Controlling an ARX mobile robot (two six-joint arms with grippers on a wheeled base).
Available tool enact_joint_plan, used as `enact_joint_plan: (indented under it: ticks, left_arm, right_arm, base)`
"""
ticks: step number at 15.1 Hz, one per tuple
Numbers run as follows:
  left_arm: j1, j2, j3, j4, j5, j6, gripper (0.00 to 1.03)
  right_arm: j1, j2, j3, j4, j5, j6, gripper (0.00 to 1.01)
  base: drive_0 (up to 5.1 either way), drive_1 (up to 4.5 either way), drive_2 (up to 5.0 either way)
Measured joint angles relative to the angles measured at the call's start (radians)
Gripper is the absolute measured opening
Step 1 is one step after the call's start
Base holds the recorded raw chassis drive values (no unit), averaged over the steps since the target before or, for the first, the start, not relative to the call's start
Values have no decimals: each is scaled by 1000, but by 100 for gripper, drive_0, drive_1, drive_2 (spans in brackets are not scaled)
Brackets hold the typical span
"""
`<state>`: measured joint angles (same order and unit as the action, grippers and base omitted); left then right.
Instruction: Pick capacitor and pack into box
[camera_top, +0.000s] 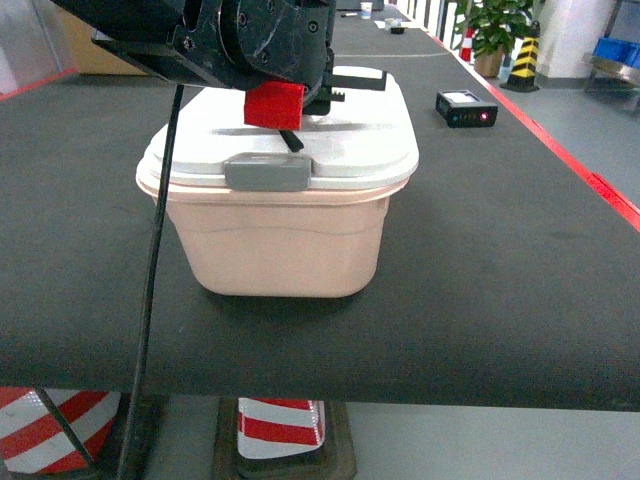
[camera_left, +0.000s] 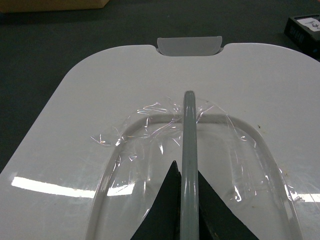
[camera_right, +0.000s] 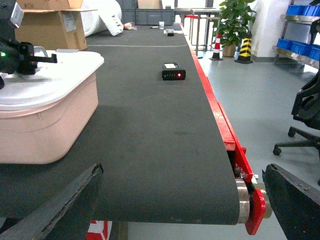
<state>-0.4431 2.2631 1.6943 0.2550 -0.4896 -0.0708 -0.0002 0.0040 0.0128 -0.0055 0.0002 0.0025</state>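
You have the box (camera_top: 280, 240) sitting on the belt (camera_top: 500, 280) with its lid (camera_left: 100, 100) shut. Your left gripper (camera_left: 189, 200) is shut beside the lid's grey handle (camera_left: 189, 150); your right gripper (camera_right: 180, 210) hangs spread, empty, beside the box. No capacitor shows, so packing remains undone.

Peach-pink box (camera_top: 280, 245), white lid (camera_top: 350, 140), grey latch (camera_top: 267, 172), black belt (camera_top: 500, 260).
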Motion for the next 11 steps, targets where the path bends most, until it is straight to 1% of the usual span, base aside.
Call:
enact_joint_plan:
  ticks: [1,2,3,4,6,7,9,10,11]
  left_arm:
    - [0,-5,-9,0,0,0,2]
    - [0,-12,-18,2,0,-1,5]
    - [0,-15,-24,5,3,-1,16]
    - [0,-21,-35,18,19,-1,30]
    - [0,-28,-54,57,18,-1,53]
    - [1,-34,-57,81,15,1,68]
    - [7,-61,-70,195,11,26,89]
    - [9,-85,-76,244,19,33,99]
    - [11,-137,-95,287,34,34,97]
  right_arm:
    - [0,0,0,0,0,0,98]
    - [0,0,0,0,0,0,98]
    - [0,0,0,0,0,0,98]
    - [0,0,0,0,0,0,98]
    - [0,0,0,0,0,0,98]
    - [0,0,0,0,0,0,98]
    - [0,0,0,0,0,0,98]
    - [0,0,0,0,0,0,98]
    - [0,0,0,0,0,0,98]
  base:
    - [0,0,0]
    - [0,0,0]
    - [0,0,0]
    - [0,0,0]
    - [0,0,0]
    - [0,0,0]
    - [0,0,0]
    - [0,0,0]
    - [0,0,0]
